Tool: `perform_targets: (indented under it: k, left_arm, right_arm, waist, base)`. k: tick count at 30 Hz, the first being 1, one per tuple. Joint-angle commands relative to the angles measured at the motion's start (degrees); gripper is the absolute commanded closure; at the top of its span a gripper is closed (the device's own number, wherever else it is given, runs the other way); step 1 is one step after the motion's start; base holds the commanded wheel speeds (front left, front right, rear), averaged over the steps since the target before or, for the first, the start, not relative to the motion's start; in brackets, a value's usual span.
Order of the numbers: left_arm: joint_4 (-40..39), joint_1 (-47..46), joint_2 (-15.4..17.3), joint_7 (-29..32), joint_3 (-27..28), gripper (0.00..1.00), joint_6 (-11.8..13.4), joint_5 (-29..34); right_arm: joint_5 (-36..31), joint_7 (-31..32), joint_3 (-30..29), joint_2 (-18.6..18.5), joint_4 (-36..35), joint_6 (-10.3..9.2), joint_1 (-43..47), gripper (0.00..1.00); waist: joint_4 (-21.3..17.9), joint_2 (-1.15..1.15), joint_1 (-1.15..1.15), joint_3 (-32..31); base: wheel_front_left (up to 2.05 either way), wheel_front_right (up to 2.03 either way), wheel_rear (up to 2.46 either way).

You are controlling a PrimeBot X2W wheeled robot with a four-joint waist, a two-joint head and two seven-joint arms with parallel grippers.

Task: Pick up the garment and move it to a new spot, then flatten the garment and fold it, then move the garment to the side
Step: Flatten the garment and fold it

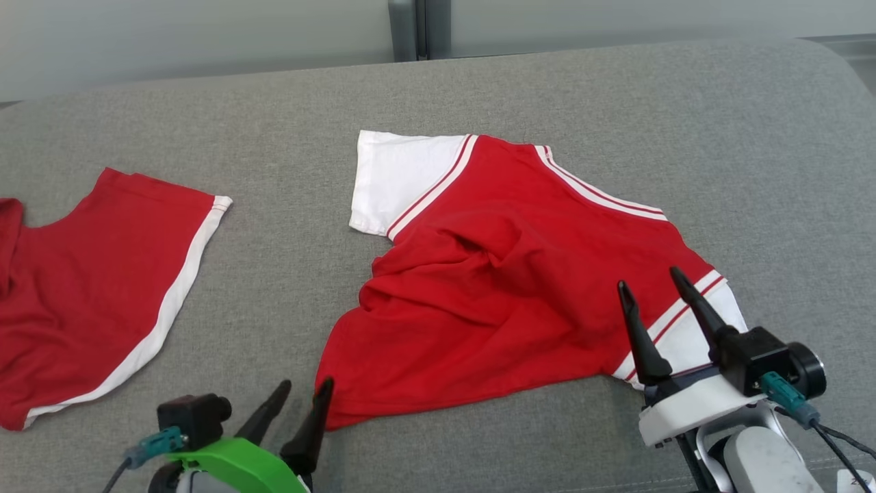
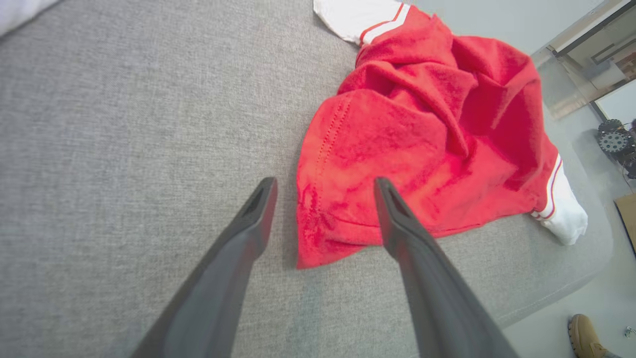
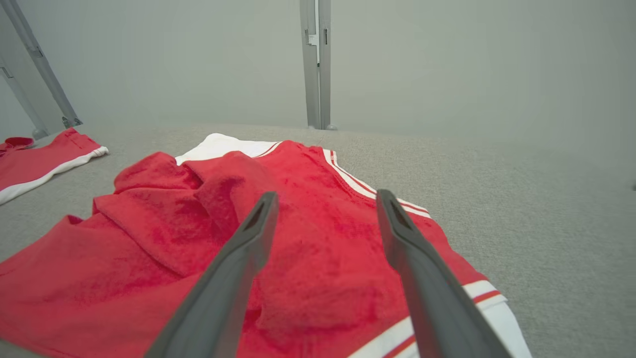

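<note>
The garment [image 1: 506, 294] is a red shirt with white, red-striped sleeves, lying rumpled in the middle of the grey cushioned surface [image 1: 274, 137]. My left gripper [image 1: 306, 383] stands open at the shirt's near left corner with nothing held. In the left wrist view that corner of the garment [image 2: 422, 134] lies just beyond the spread fingers of the left gripper [image 2: 324, 181]. My right gripper [image 1: 648, 277] hovers open over the shirt's right side, near the white sleeve. In the right wrist view the open right gripper [image 3: 327, 194] points across the garment [image 3: 308, 248].
A second red garment with a white trim [image 1: 89, 294] lies flat at the far left of the surface, also seen as a red garment [image 3: 44, 154] in the right wrist view. A grey wall with a metal post [image 1: 407, 27] stands behind. A brown shoe [image 2: 586, 335] rests on the floor past the cushion's edge.
</note>
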Motion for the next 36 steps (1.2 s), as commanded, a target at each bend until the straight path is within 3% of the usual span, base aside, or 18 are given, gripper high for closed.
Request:
perform_targets:
  k: [1,8,18,24,30,36]
  left_arm:
    - [-2.5,1.9,0.6,-0.4,3.4,0.00,1.0,2.6]
    - [-8.7,10.6,-2.6,-0.3,18.4,0.00,2.3,18.3]
    - [-7.2,19.7,-9.3,-0.4,31.0,0.00,-1.5,33.0]
    - [-3.4,23.2,-14.6,-0.4,41.1,0.00,-7.2,39.5]
    - [3.2,24.0,-17.3,-0.4,46.3,0.00,-14.1,46.4]
    - [5.3,24.1,-19.8,-0.4,50.1,0.00,-17.1,49.6]
  right_arm:
    - [-0.5,-0.2,-0.7,-0.6,-1.9,-0.06,-0.3,0.00]
    - [-2.3,-0.2,-4.3,-2.9,-8.0,-0.06,2.9,0.00]
    - [-4.0,-0.2,-10.9,-3.4,-9.7,-0.06,9.2,0.00]
    - [-4.2,-0.2,-11.8,-2.2,-7.6,-0.06,11.0,0.00]
    - [-4.3,-0.2,-11.9,-0.6,-5.2,-0.06,11.4,0.00]
    - [-4.7,-0.2,-12.6,0.1,-4.0,-0.06,11.0,0.00]
  waist:
    - [-0.4,0.00,0.00,-0.7]
    - [-0.2,0.00,0.00,-3.7]
    - [-0.1,0.00,0.00,-8.2]
    - [-0.1,0.00,0.00,-8.8]
    - [0.3,0.00,0.00,-8.9]
    - [0.4,0.00,0.00,-9.0]
  base:
    - [0.00,0.00,0.00]
    - [0.00,0.00,0.00]
    - [0.00,0.00,0.00]
    - [0.00,0.00,0.00]
    - [0.00,0.00,0.00]
    - [0.00,0.00,0.00]
